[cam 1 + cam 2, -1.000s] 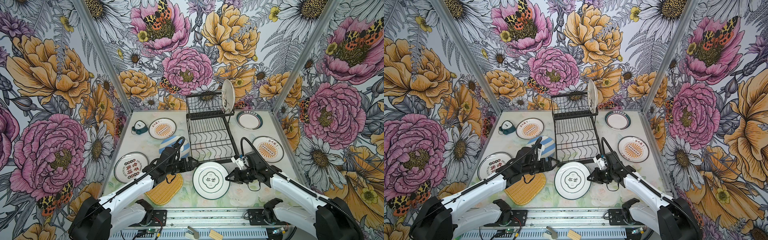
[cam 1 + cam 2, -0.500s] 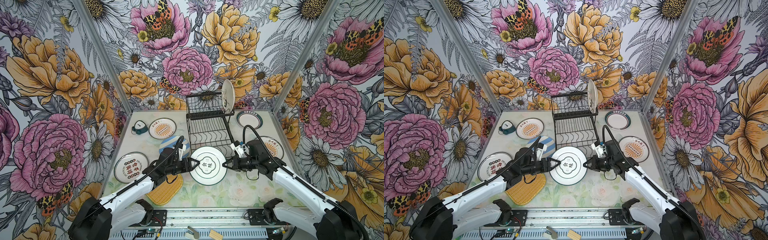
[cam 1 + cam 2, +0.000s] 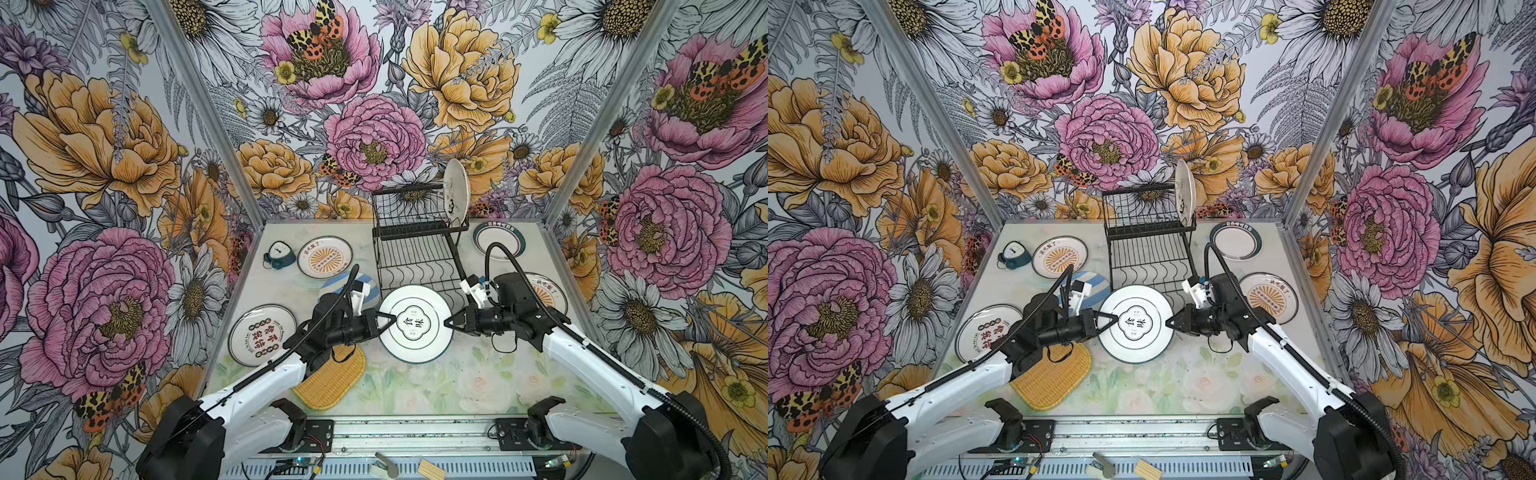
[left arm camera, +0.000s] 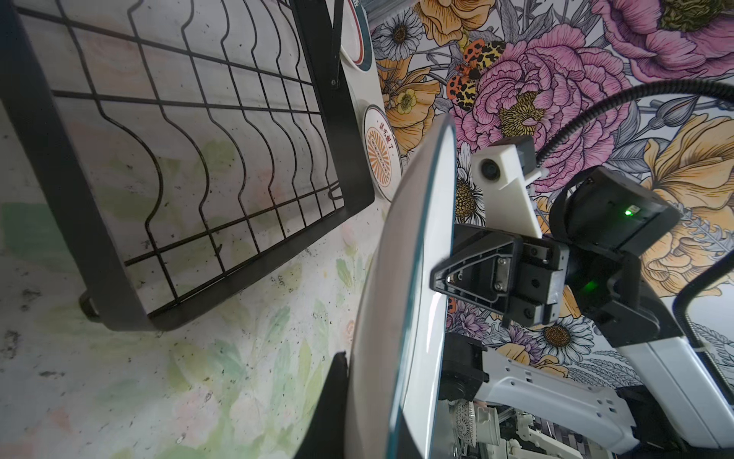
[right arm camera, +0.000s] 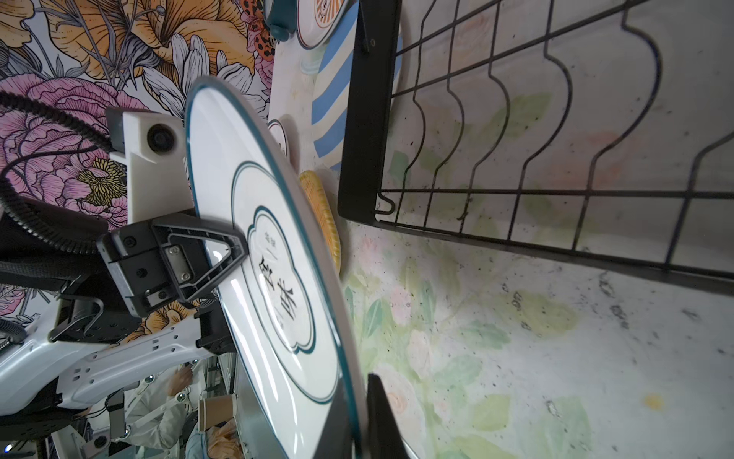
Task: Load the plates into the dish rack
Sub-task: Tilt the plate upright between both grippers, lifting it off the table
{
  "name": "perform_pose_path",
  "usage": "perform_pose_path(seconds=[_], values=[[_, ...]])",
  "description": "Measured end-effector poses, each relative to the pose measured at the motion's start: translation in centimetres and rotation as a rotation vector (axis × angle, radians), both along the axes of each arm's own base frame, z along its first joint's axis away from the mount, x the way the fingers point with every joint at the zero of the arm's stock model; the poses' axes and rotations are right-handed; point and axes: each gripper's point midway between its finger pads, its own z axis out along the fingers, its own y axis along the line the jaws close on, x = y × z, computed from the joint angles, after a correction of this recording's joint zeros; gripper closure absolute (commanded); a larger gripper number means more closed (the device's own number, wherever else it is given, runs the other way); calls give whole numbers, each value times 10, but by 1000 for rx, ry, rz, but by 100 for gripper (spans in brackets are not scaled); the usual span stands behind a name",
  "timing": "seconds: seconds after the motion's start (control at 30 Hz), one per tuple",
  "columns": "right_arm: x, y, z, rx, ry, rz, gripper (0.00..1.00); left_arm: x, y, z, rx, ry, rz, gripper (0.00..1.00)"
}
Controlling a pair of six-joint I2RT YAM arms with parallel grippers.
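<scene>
My left gripper (image 3: 385, 322) is clamped on the round white teal-rimmed plate (image 3: 415, 347); my right gripper (image 3: 449, 323) straddles its opposite rim, whether gripping I cannot tell.

The round white plate (image 3: 415, 324) carries a teal rim and black characters in a teal lobed frame; the round striped plate (image 5: 333, 79) is blue and white; the rounded-square woven-look plate (image 3: 332, 382) is yellow; the wire dish rack (image 3: 415, 266) is black.

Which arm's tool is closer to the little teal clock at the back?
Left. The left tool grips the rim of the white plate on the side toward the teal clock; the right tool sits at its opposite rim, farther from the clock.
</scene>
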Motion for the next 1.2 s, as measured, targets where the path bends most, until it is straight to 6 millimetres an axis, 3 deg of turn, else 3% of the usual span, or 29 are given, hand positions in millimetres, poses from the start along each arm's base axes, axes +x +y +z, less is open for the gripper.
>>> perform_pose_path(seconds=[0.13, 0.23, 0.6, 0.7, 0.87, 0.97, 1.03, 1.1, 1.2], values=[[0, 3, 9, 19, -16, 24, 63, 2, -3, 0, -10, -3, -8, 100], [2, 6, 15, 31, -22, 37, 58, 4, -5, 1, -21, -8, -12, 100], [5, 14, 24, 69, -25, 93, 59, 5, -26, 15, -79, -14, -70, 100], [6, 15, 27, 77, -31, 104, 63, 5, -32, 19, -97, -19, -88, 100], [10, 12, 30, 86, -43, 102, 87, 6, -36, 25, -121, -21, -99, 100], [10, 11, 37, 126, -48, 117, 97, 7, -36, 29, -142, -17, -100, 100], [10, 11, 40, 137, -50, 121, 100, 7, -36, 32, -149, -22, -102, 88], [10, 11, 42, 147, -49, 127, 100, 7, -36, 32, -149, -22, -100, 65], [10, 12, 41, 139, -54, 126, 100, 3, -38, 29, -140, -15, -113, 40]])
